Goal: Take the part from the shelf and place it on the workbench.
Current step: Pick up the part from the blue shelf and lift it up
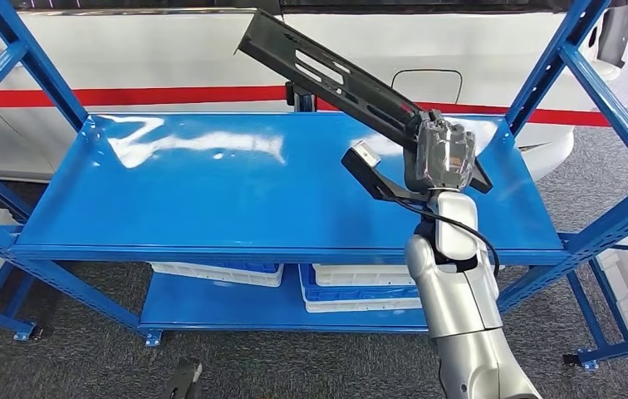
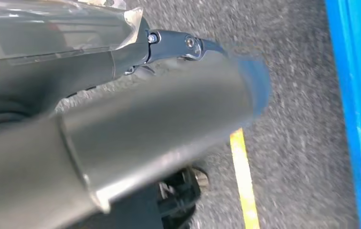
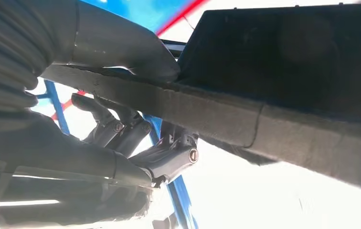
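Observation:
A long black slotted part (image 1: 327, 76) is tilted in the air above the blue shelf board (image 1: 236, 183), its far end raised toward the back left. My right hand (image 1: 439, 156) grips it near its lower end, over the shelf's right side. In the right wrist view the part (image 3: 283, 81) is a dark slab, with the thumb (image 3: 121, 43) pressed on its edge and the fingers (image 3: 131, 138) curled under it. My left hand (image 2: 135, 57) hangs low over the grey carpet; a finger points outward, and its state is unclear.
The shelf's blue uprights (image 1: 593, 91) and diagonal braces (image 1: 20, 75) frame the board on both sides. White and blue trays (image 1: 352, 287) lie on the lower board. Behind stands a white vehicle with a red stripe (image 1: 128, 96). A yellow floor line (image 2: 243, 176) runs beside the shelf edge.

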Robot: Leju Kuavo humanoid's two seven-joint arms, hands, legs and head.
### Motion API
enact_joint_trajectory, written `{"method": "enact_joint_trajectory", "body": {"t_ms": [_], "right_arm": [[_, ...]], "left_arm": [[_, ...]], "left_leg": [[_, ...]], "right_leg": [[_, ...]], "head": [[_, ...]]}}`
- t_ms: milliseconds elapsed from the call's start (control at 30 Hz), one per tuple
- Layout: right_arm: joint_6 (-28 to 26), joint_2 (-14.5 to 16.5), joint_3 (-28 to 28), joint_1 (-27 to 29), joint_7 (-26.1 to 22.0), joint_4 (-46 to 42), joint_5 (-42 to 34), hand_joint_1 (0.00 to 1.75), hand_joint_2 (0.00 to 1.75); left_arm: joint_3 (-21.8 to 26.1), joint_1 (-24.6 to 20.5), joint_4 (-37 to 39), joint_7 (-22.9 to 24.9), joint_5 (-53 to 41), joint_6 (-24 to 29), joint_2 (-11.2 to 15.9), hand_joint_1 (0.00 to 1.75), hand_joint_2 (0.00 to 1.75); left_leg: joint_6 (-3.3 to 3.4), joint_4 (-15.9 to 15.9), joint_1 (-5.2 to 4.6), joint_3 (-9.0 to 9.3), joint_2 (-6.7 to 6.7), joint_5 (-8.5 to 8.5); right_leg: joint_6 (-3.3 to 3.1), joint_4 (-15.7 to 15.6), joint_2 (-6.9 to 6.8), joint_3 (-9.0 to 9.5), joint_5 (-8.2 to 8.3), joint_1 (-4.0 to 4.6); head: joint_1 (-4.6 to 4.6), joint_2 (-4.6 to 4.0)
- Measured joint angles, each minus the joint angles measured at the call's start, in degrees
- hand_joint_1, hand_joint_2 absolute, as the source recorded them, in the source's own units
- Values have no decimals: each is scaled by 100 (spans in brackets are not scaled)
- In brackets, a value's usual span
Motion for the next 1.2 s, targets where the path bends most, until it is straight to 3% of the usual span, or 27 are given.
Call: {"method": "enact_joint_trajectory", "body": {"t_ms": [500,700,900,1200], "right_arm": [[96,-165,448,70,-358,-2173,-509,175,175],[29,-229,625,104,-384,-2514,-792,175,175],[-411,-352,673,315,-633,-2753,-1622,175,175],[-653,-450,713,649,-951,-2999,-2567,175,175]], "left_arm": [[318,-38,0,-270,325,-366,-9,0,175],[366,-36,0,-310,312,-484,-13,0,175],[565,-32,0,-441,664,-863,-17,0,175],[870,23,0,-214,751,-805,3,0,175]], "left_leg": [[0,-1,0,-1,0,0],[0,-1,0,-1,0,0],[0,-1,0,-1,-2,0],[26,11,-11,-1,-3,-26]], "right_leg": [[0,0,0,0,-1,1],[-1,0,0,1,-1,1],[-1,0,-1,2,-1,0],[18,-2,-1,13,-12,-22]], "head": [[0,0],[0,0],[1,0],[-1,0]]}}
